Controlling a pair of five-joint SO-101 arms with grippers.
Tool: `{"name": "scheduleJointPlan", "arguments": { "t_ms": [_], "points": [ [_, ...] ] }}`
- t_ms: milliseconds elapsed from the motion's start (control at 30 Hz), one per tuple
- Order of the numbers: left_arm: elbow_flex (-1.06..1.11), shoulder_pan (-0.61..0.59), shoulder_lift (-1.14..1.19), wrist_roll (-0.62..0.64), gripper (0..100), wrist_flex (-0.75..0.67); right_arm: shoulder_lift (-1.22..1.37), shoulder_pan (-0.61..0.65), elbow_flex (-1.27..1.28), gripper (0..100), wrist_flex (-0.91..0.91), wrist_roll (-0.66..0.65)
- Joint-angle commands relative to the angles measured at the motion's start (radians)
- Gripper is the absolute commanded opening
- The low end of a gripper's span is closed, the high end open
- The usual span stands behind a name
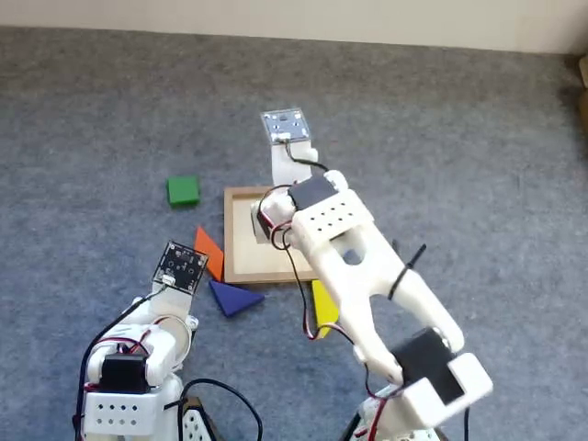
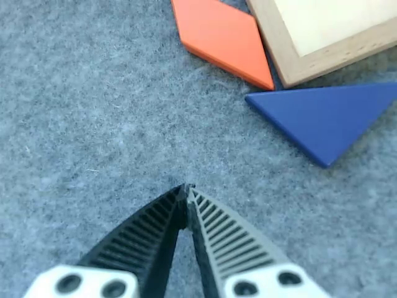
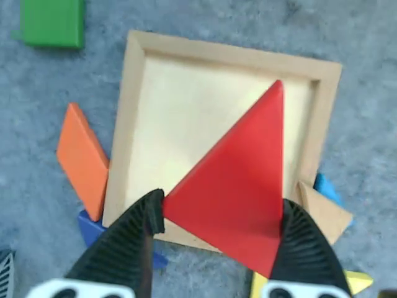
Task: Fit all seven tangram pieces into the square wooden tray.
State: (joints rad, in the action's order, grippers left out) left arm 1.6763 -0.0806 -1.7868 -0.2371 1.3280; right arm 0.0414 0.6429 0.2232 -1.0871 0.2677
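Observation:
The square wooden tray (image 3: 133, 124) lies on grey carpet, and a big red triangle (image 3: 239, 186) sits tilted over its inside. My right gripper (image 3: 220, 233) is shut on the red triangle, one finger on each side. Around the tray lie an orange parallelogram (image 3: 84, 158), a dark blue triangle (image 3: 93, 230), a green square (image 3: 53, 22), a yellow piece (image 3: 353, 282), a light blue piece (image 3: 325, 186) and a tan piece (image 3: 322, 211). My left gripper (image 2: 186, 189) is shut with nothing in it, low over bare carpet a short way from the orange parallelogram (image 2: 220, 37) and the dark blue triangle (image 2: 329, 118).
In the high view the right arm (image 1: 358, 266) stretches over the tray (image 1: 241, 266) and hides part of it. The green square (image 1: 183, 190) lies apart to the tray's left. The yellow piece (image 1: 323, 306) lies under that arm. Open carpet surrounds everything.

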Motion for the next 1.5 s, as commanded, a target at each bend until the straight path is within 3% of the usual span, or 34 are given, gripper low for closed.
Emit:
{"name": "scheduleJointPlan", "arguments": {
  "t_ms": [0,500,733,1100,1200,1467],
  "points": [
    [0.019,-0.01,-0.027,-0.011,1,0.006,0.054,0.008,-0.093,12.7,0.027,0.038],
    [0.019,-0.01,-0.027,-0.011,1,0.006,0.199,-0.042,-0.17,13.5,0.036,0.051],
    [0.019,-0.01,-0.027,-0.011,1,0.006,0.213,-0.042,-0.17,27.5,0.031,0.049],
    [0.019,-0.01,-0.027,-0.011,1,0.006,0.206,-0.042,-0.248,28.0,-0.022,0.041],
    [0.019,-0.01,-0.027,-0.011,1,0.006,0.209,-0.042,-0.311,27.6,-0.093,-0.02],
    [0.019,-0.01,-0.027,-0.011,1,0.006,0.214,-0.042,-0.357,1.9,-0.225,-0.146]
  ]
}}
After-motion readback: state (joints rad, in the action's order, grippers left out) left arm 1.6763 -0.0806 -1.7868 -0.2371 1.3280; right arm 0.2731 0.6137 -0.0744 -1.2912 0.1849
